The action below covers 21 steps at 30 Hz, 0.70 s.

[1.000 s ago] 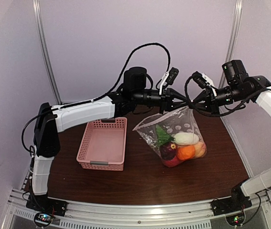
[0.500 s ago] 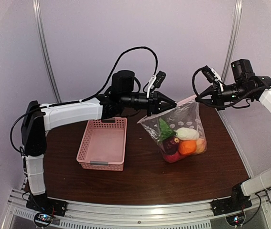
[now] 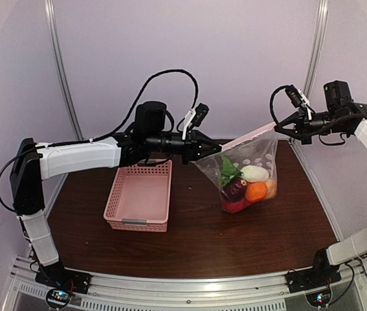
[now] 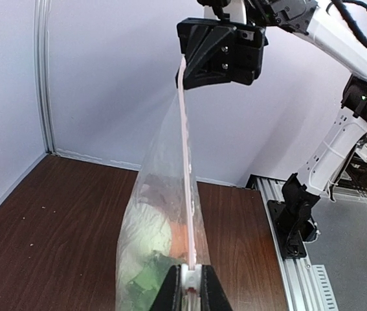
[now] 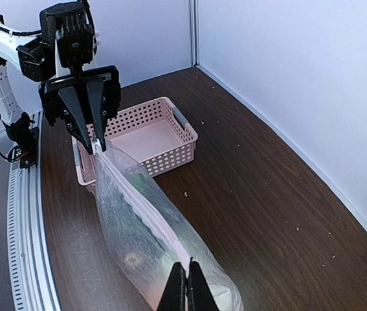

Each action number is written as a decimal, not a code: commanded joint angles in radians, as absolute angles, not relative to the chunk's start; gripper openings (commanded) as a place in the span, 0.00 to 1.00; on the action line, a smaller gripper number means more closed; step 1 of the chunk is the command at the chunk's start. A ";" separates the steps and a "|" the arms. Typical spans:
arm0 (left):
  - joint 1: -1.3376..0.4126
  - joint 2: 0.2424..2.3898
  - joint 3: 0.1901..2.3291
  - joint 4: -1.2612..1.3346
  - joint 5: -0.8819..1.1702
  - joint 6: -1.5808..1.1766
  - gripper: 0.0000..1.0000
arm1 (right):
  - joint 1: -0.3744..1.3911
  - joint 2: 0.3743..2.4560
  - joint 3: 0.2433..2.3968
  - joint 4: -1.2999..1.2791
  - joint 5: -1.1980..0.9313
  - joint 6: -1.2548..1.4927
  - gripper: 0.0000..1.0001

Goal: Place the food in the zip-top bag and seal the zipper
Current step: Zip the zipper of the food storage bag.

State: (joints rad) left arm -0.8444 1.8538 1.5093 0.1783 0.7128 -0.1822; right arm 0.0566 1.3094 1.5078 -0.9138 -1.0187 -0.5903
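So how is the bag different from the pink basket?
The bag is clear with white dots; the basket is pink lattice. The bag holds the food; the basket holds nothing. The left gripper and right gripper hold the bag by its zipper; the basket sits untouched on the table. Both are containers.

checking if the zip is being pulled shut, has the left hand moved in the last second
Yes. In the top view the left hand, shut on the zipper, has drawn back leftward, closer to the pink basket's far right corner.
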 commanded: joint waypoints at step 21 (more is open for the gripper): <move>-0.785 1.742 1.325 0.277 0.721 -0.238 0.04 | 0.153 1.376 1.532 -1.242 -1.084 -0.903 0.65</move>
State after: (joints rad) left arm -0.7864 1.7813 1.3441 0.1398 0.6922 -0.1852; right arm 0.0605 1.4090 1.5196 -1.0756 -1.0725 -0.7986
